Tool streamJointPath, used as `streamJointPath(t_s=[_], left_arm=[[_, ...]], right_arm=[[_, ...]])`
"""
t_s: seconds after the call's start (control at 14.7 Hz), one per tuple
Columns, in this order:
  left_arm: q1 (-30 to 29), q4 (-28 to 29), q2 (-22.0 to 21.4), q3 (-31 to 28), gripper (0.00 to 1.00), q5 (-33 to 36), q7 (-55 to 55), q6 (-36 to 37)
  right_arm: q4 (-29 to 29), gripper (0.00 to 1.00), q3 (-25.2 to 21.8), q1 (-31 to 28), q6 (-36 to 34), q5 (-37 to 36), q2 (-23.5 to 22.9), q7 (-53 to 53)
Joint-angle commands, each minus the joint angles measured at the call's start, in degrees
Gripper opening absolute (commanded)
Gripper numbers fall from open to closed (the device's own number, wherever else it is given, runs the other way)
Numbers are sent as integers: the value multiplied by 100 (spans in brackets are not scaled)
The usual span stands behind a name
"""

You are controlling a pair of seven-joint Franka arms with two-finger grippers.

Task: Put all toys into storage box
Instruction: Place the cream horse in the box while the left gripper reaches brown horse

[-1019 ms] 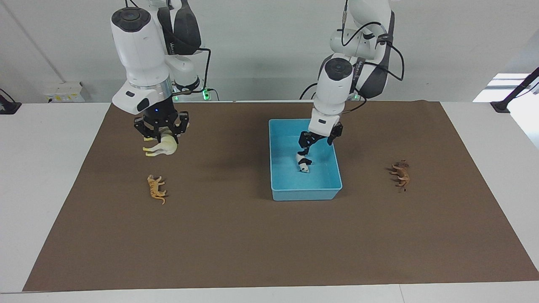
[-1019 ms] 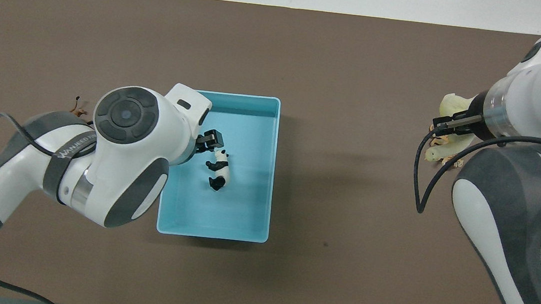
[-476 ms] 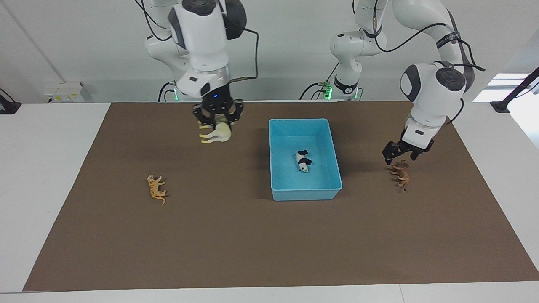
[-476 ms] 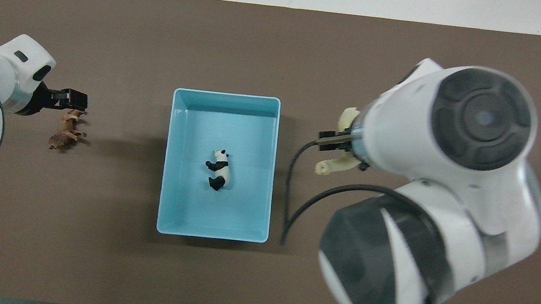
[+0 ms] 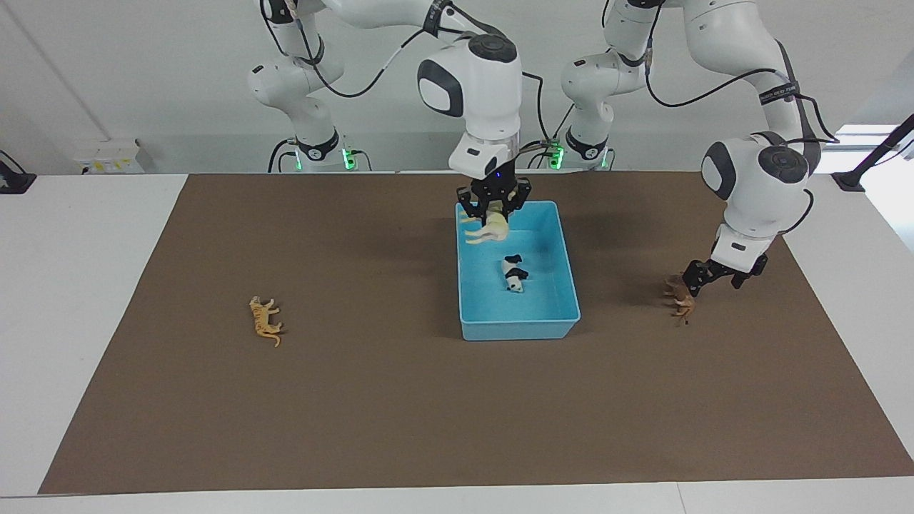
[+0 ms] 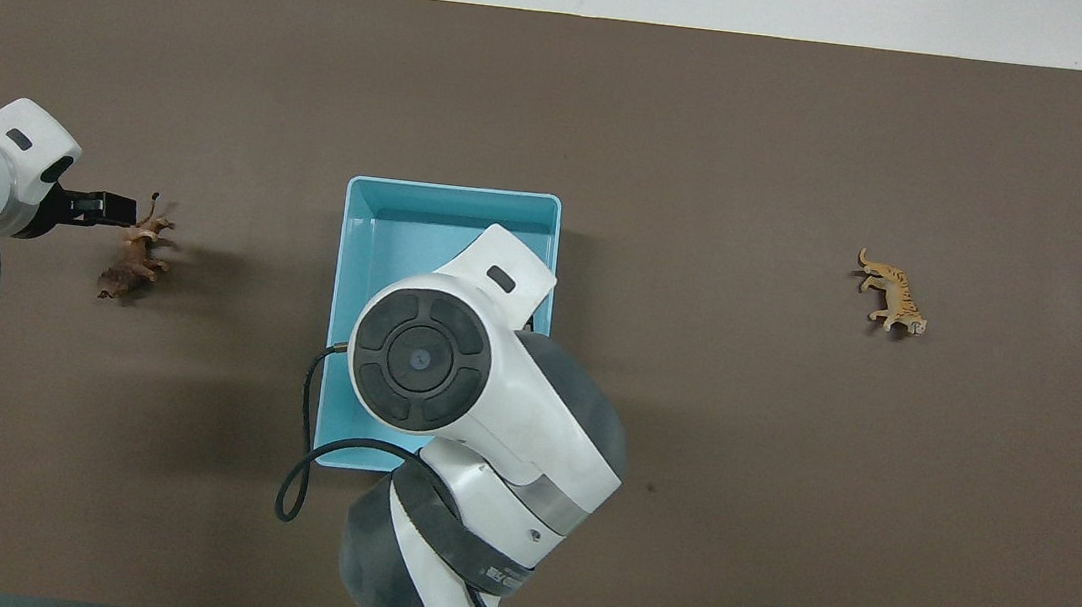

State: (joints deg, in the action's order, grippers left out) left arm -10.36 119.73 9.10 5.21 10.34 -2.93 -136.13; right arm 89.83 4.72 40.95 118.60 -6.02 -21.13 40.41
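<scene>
Hanging over the storage box near the upper middle of the facing frame, the right gripper has its jaws clamped on the cream-white camel, which dangles sideways over the box end nearest the robots. Below it, in the middle of the box, the panda lies on its side. To finish this drop well, I'd say the gripper wants to come a bit more over the box's middle and lower down before letting go, so the camel can't catch the rim and tip out, and it should land beside the panda, not on it.

At the right of the facing frame the left gripper is low over the surface with its jaws spread wide, just beside the brown lion and holding nothing. It should straddle the body squarely before closing. The orange tiger lies alone at the left of that frame, toward the right arm's end, untouched.

From overhead the right arm's bulk hides the camel, the panda and much of the box. Whether the left fingertips actually touch the lion I can't make out.
</scene>
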Motion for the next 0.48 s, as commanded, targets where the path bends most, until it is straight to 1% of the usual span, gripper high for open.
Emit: streamJointPath(t_s=[0.0, 0.07, 0.14, 0.27, 0.41], left_arm=[[-98, 174, -23, 85, 100, 73, -119, -335], [-80, 165, 12, 85, 100, -5, -163, -362], [-63, 174, 30, 85, 100, -76, -198, -397], [-19, 183, 152, 85, 100, -76, -216, -572], [-1, 191, 381, 85, 100, -76, -234, -774]], right_arm=[[-55, 0, -24, 150, 365, -347, -392, 458], [-71, 0, -24, 141, 296, -339, -383, 511], [-97, 99, -33, 141, 217, -330, -383, 573], [-237, 100, -42, 115, 33, -304, -375, 835], [-466, 100, -50, 62, -248, -303, -383, 890]])
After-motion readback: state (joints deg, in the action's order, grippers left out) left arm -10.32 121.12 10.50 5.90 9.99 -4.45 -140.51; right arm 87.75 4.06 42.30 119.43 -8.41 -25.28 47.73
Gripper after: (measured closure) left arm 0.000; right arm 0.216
